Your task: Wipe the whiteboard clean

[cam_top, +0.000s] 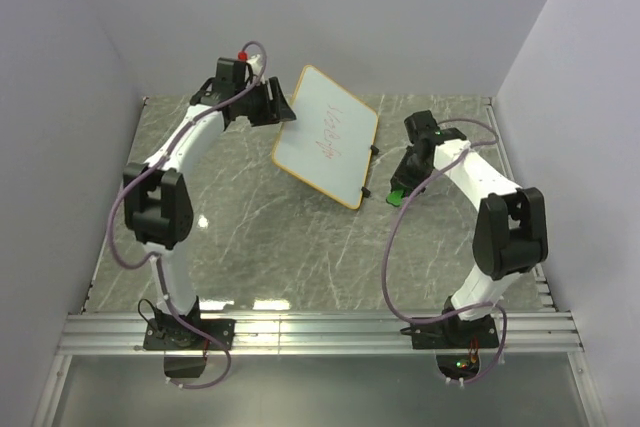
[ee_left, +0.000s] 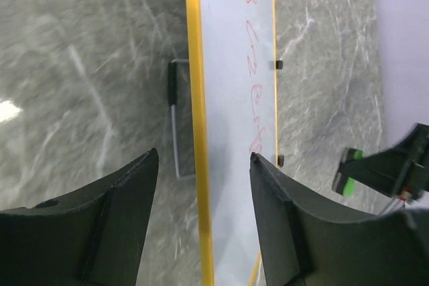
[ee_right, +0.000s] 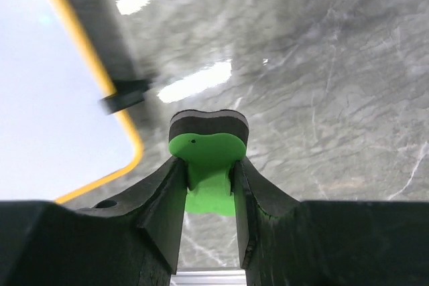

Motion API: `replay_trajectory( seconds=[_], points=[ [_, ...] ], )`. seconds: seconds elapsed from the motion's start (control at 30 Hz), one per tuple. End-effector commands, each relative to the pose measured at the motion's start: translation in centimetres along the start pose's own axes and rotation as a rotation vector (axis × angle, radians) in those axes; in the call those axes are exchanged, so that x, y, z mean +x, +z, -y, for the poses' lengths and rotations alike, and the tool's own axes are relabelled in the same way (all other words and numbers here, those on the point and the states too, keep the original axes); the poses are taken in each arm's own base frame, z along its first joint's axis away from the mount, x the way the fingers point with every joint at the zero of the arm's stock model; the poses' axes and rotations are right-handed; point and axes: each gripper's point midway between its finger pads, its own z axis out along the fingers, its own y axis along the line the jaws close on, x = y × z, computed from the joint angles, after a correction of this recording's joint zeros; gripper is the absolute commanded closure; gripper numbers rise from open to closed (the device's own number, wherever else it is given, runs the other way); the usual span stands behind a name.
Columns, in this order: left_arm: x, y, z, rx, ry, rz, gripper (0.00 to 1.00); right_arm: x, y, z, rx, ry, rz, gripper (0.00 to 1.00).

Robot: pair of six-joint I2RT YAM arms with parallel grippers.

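Note:
The whiteboard (cam_top: 325,137) lies tilted at the back middle of the table, with red scribbles (cam_top: 333,135) on it. In the left wrist view the board (ee_left: 234,98) runs up the frame. My left gripper (cam_top: 283,104) is at its far left edge, open; its yellow frame passes between the wide-apart fingers (ee_left: 204,157). My right gripper (cam_top: 400,187) is just right of the board's near right corner, shut on the green eraser (cam_top: 395,197). In the right wrist view the fingers (ee_right: 209,165) pinch the eraser (ee_right: 208,142), with the board's corner (ee_right: 53,98) at left.
A wire stand (ee_left: 175,125) shows under the board's left side. Small black feet (ee_left: 279,65) stick out of its right edge. White walls close in the grey marble table (cam_top: 250,237) on three sides. An aluminium rail (cam_top: 320,332) runs along the near edge.

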Motion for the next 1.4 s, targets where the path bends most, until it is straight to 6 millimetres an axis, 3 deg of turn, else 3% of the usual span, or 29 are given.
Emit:
replay_trajectory(
  seconds=[0.0,0.07,0.1,0.23,0.4,0.43,0.63,0.77,1.03,1.27,1.3,1.37],
  points=[
    [-0.8,2.3,2.1,0.138,0.010,-0.034,0.38,-0.6,-2.8,-0.1,-0.018,-0.011,0.030,1.00],
    [-0.4,3.3,2.3,0.159,0.007,-0.055,0.42,-0.5,-3.4,-0.2,-0.030,-0.013,0.036,1.00],
    [-0.1,4.3,2.3,0.162,0.007,-0.070,0.54,-0.7,-3.8,-0.4,-0.045,-0.013,0.042,1.00],
    [1.2,5.3,2.5,0.185,-0.005,-0.120,0.84,-2.1,-6.2,-5.0,-0.266,-0.058,0.083,1.00],
    [2.0,5.2,2.6,0.198,-0.014,-0.131,1.00,-4.0,-10.0,-13.1,-0.571,-0.117,0.050,1.00],
    [2.0,5.2,2.7,0.200,-0.013,-0.133,1.00,-4.8,-10.7,-15.2,-0.614,-0.132,0.056,1.00],
    [3.0,5.2,2.0,0.159,-0.013,-0.151,1.00,-6.7,-12.7,-23.3,-0.792,-0.177,0.061,1.00],
    [4.9,5.7,1.2,0.126,-0.015,-0.196,1.00,-7.9,-10.9,-25.3,-0.800,-0.112,0.048,1.00],
    [7.1,6.0,2.7,0.108,0.035,-0.242,1.00,-10.9,-5.6,-27.6,-0.780,-0.054,0.008,1.00],
    [10.2,5.8,3.1,0.102,0.030,-0.315,1.00,-13.8,-0.6,-26.4,-0.745,0.046,-0.004,1.00],
    [10.5,5.8,3.0,0.097,0.031,-0.322,1.00,-14.2,0.9,-25.8,-0.717,0.064,-0.009,1.00],
    [11.0,5.9,3.0,0.094,0.047,-0.338,1.00,-15.4,1.6,-25.1,-0.713,0.095,-0.011,1.00]
  ],
)
